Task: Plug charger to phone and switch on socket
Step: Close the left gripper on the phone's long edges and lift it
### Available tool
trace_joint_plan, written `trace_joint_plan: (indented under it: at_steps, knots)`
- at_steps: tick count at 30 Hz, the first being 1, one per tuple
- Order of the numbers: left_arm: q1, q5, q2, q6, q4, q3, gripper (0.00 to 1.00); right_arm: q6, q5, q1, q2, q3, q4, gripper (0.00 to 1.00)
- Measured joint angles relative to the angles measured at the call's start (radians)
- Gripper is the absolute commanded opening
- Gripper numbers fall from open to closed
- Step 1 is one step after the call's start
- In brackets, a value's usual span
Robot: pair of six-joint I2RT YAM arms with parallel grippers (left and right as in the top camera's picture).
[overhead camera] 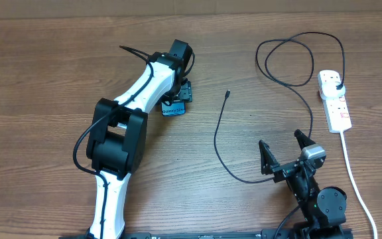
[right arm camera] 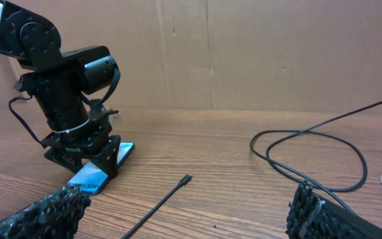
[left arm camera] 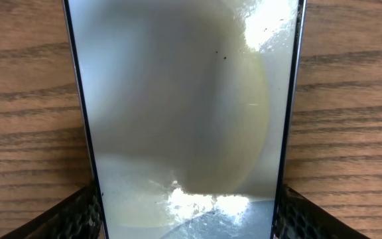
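Lower right of the overhead: right hand sat released, jaws wide, nothing in them. The charger cable ran past just in front of it across the table.

Mid-frame: connector tip lay loose on the wood, well apart from the phone and not plugged in. No hand was on it.

Centre-left: left hand was down over the phone, screen up. In the wrist view the fingers flanked both long edges, right at the sides. They were clamped on it. Phone looked to be on the table, though the right wrist view hinted one end was slightly raised.

Upper right: socket lay flat, its white cord trailing to the lower right edge. The white plug looked already seated in the top outlet. Switch position was too small to read.

Progress, my read: early. Mains end looked done. Left to do: pick up the tip, mate it with the phone port, flip the switch.
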Motion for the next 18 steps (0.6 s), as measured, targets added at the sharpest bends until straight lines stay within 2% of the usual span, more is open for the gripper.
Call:
trace_joint_plan:
  at_steps: [3,7,14,18]
  knots:
    - [0.0,0.0,0.0,-0.004,-0.002,0.0,0.45,0.0,0.0,0.0,0.0,0.0,0.0,1.0]
    - [0.0,0.006,0.0,-0.009,-0.006,0.001,0.33,0.0,0.001,0.0,0.0,0.0,0.0,1.0]
    - [0.002,0.034,0.0,-0.028,-0.05,0.008,0.05,0.0,0.0,0.0,0.0,0.0,0.0,1.0]
    - [0.002,0.052,0.005,-0.053,-0.106,0.018,0.04,0.0,0.0,0.0,0.0,0.0,0.0,1.0]
